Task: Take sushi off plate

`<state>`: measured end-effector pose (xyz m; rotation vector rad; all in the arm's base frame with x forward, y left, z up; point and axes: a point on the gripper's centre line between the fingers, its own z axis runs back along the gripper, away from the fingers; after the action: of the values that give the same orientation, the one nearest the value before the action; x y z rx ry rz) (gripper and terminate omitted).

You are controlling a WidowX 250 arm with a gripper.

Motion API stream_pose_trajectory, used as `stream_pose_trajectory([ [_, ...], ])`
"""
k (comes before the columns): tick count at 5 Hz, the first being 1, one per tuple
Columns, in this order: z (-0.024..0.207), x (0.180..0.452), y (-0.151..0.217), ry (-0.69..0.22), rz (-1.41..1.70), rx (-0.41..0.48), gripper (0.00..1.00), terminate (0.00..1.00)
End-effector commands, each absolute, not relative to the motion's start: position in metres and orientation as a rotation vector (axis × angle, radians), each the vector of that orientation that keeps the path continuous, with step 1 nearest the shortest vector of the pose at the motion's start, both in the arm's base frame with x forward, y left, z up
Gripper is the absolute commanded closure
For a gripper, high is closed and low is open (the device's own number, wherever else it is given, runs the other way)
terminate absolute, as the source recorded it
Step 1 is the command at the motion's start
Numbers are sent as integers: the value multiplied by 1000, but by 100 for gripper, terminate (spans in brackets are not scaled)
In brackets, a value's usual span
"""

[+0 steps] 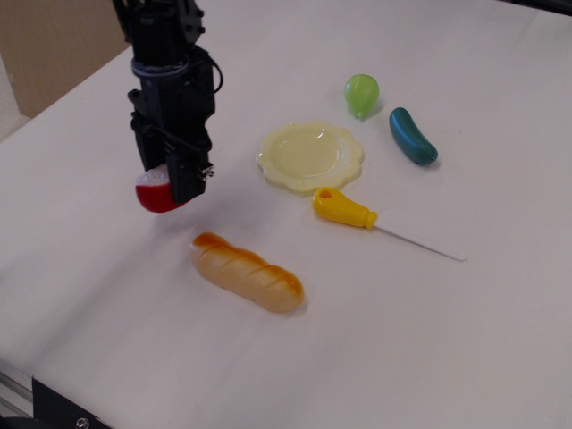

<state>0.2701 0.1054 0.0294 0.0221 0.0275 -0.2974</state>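
Observation:
My gripper (168, 183) is shut on the sushi (157, 194), a small red cylinder with a whitish top. It holds the sushi just above the white table, left of the plate and above the left end of the bread loaf. The pale yellow plate (310, 155) with the scalloped rim lies bare at the centre back, well to the right of the gripper.
A golden-brown toy bread loaf (247, 272) lies in front of the gripper. A knife (375, 223) with a yellow handle lies just in front of the plate's front edge, its blade pointing off to the right. A green pear-like toy (361, 94) sits behind the plate and a dark teal toy (412, 136) right of the plate.

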Motion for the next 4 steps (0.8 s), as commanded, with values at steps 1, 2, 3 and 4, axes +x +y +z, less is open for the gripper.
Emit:
stream_pose_trajectory([
  [1,30,278,108,-8,-249,41,0,0],
  [2,33,282,111,-29,-218,26,0,0],
  [3,45,277,106,-49,-207,30,0,0],
  [4,66,273,102,-77,-198,55,0,0],
])
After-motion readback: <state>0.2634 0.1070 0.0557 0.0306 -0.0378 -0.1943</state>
